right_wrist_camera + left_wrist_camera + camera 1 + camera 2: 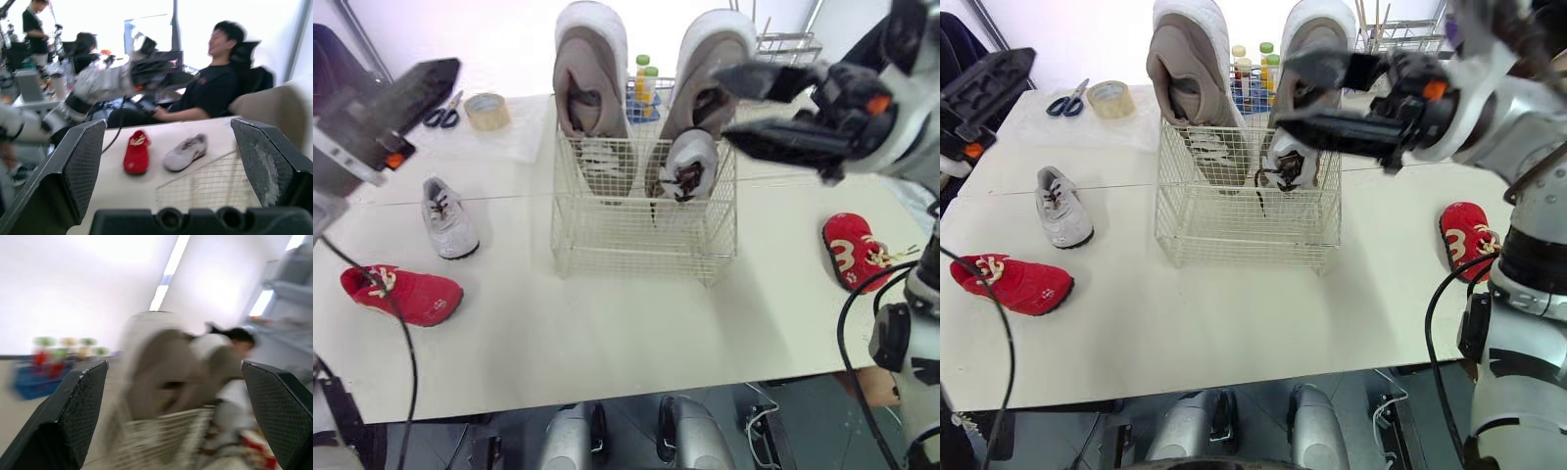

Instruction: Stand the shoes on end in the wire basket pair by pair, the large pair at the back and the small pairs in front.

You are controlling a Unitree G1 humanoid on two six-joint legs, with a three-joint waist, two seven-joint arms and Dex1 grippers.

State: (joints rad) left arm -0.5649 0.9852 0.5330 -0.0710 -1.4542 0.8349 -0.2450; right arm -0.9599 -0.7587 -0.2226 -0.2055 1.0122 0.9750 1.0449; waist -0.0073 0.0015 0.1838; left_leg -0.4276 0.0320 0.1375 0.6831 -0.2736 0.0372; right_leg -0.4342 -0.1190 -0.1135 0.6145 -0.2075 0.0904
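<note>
Right claw [724,101] spread, empty, over basket [636,230]; left claw [174,363] spread, raised. Large pair [592,88] upright at back, one grey shoe [688,164] in front. Grey pair looks half done: next, likely left claw to fetch mate [448,217] from bench [607,333].

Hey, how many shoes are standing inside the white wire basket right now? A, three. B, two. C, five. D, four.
A: the white wire basket holds the left large beige shoe and the right large beige shoe at the back, plus one small grey shoe in front on the right side.
</note>
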